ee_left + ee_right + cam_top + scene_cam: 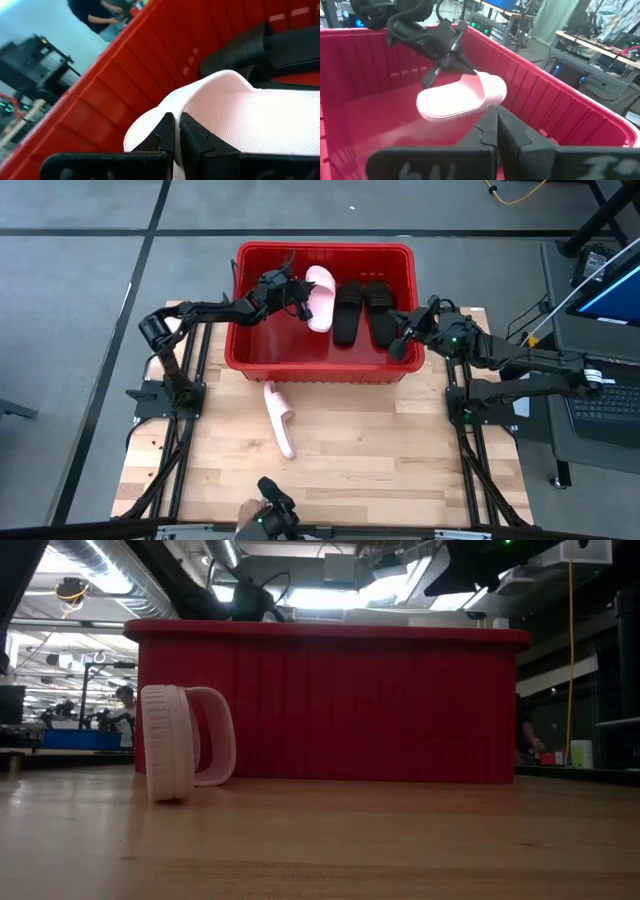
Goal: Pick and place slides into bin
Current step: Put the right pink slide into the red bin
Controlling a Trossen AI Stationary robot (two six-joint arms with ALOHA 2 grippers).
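The red bin (325, 365) stands on the far half of the table. Two black slides (362, 310) lie side by side on its floor. My left gripper (298, 292) reaches in over the bin's left wall and is shut on a pink slide (319, 296), also seen in the right wrist view (460, 97). A second pink slide (280, 417) rests on its side edge on the table in front of the bin (185, 743). My right gripper (404, 343) is shut on nothing, over the bin's right near corner. My left gripper pinches the edge of the pink slide's strap (167, 107) between its two fingers (451, 59). They come at it nearly level, from the table's left. The slide hangs tilted inside the bin beside the black slides. I cannot tell whether its low end touches the floor.
The bin's thick rim (330, 632) and tall slotted walls surround both grippers. Bare wood lies in front of the bin, around the loose pink slide. A dark device (272, 510) sits at the near edge. Desks and equipment stand beyond the table's right side.
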